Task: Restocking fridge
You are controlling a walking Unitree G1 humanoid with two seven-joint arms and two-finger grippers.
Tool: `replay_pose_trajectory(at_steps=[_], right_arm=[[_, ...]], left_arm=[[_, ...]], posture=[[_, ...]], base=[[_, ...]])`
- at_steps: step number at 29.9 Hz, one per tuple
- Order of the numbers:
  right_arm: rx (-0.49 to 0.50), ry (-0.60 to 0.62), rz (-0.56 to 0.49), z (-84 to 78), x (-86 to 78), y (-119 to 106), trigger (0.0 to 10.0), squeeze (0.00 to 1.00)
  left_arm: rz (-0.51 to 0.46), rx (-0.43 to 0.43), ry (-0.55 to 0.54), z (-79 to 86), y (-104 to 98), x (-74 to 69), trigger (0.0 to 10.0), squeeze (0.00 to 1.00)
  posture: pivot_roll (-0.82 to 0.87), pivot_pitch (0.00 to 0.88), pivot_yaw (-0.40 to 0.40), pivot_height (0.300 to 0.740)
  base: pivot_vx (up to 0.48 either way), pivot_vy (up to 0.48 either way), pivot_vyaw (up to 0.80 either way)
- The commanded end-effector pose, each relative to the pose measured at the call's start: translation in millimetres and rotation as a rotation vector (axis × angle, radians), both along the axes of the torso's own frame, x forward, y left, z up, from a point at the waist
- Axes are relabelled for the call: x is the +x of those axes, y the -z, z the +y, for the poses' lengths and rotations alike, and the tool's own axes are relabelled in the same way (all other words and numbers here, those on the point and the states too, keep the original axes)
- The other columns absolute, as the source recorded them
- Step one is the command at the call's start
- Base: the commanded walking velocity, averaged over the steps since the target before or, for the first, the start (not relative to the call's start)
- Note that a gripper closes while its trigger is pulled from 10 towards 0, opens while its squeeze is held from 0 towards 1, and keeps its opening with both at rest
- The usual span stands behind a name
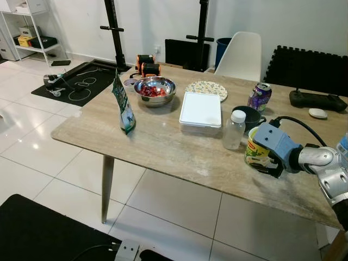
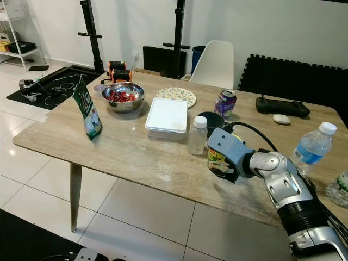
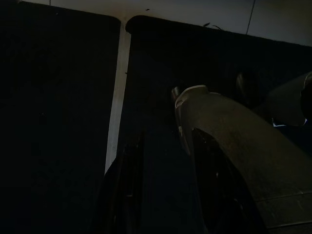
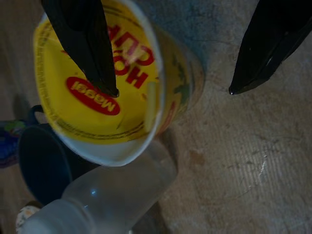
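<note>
- Maggi cup noodles (image 4: 112, 83): yellow cup standing on our wooden table (image 2: 136, 157), partly between the spread fingers of our right gripper (image 4: 173, 92), one fingertip (image 4: 92, 53) over its lid.
- Right gripper: released, grasping nothing.
- Just beyond it: clear plastic bottle (image 2: 197, 136), dark mug (image 2: 211, 120).
- Left gripper: state unclear, view dark.

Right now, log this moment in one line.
right gripper: open, over noodle cup, no grip | left arm: idle | cup upright on table beside small bottle
</note>
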State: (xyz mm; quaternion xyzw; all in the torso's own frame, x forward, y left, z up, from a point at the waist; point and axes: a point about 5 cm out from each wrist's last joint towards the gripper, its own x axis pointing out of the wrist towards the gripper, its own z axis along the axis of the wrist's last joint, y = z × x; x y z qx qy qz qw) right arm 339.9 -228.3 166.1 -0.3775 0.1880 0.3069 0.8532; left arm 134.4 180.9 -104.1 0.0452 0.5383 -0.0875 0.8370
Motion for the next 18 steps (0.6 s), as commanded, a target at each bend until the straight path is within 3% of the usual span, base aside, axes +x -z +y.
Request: replay_pose_trajectory(at_steps=[1, 18], right_arm=[[-0.005, -0.009, -0.021, 0.2, 1.4, -4.9, 0.0, 0.00], [-0.009, -0.053, -0.021, 1.9, -1.9, -8.6, 0.0, 0.00]], left_arm=[[0.065, -0.006, 0.016, -5.5, 6.2, -17.0, 10.0, 0.00], [0.060, -0.007, 0.023, -6.5, 5.5, -14.3, 10.0, 0.00]], posture=[[-0.05, 0.000, -0.051, 0.740], [-0.05, 0.000, -0.050, 0.740]], base=[[0.000, 0.000, 0.00], [0.000, 0.000, 0.00]])
